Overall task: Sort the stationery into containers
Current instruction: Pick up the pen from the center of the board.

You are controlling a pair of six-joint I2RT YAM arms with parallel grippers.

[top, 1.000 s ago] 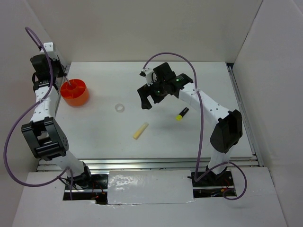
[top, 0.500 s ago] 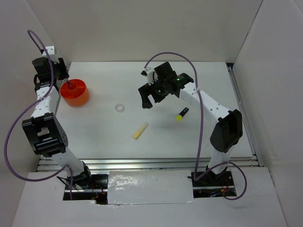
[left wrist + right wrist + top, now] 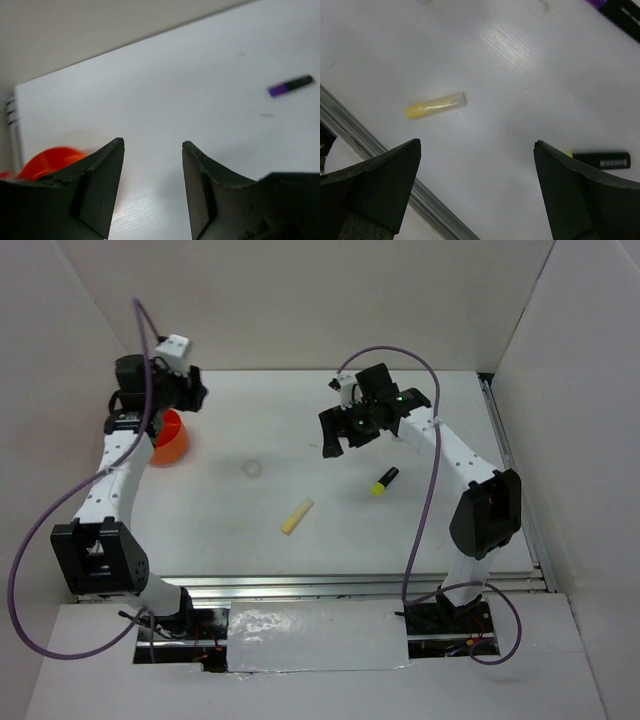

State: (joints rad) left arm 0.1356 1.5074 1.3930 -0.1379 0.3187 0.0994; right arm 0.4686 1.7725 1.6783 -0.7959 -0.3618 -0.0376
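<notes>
The white tabletop (image 3: 200, 530) carries everything. The left arm (image 3: 118, 468) reaches into the upper left of the overhead view. Its jaws stand apart with nothing between them. In its wrist view the orange cup (image 3: 47, 159) sits at lower left, partly behind the jaw on the frame's left and outside the gap. From above, the arm covers part of the cup, so its contents cannot be told. The right arm (image 3: 455, 455) hangs over the upper middle, jaws wide apart and empty. In its wrist view the pale yellow stick (image 3: 435, 104) lies flat above the gap, toward the frame's left. The black-yellow highlighter (image 3: 600, 160) lies just beside the jaw on the frame's right, and the purple marker (image 3: 615, 7) is in the top right corner. The white tape ring (image 3: 252, 468) lies alone between the cup and the right arm.
</notes>
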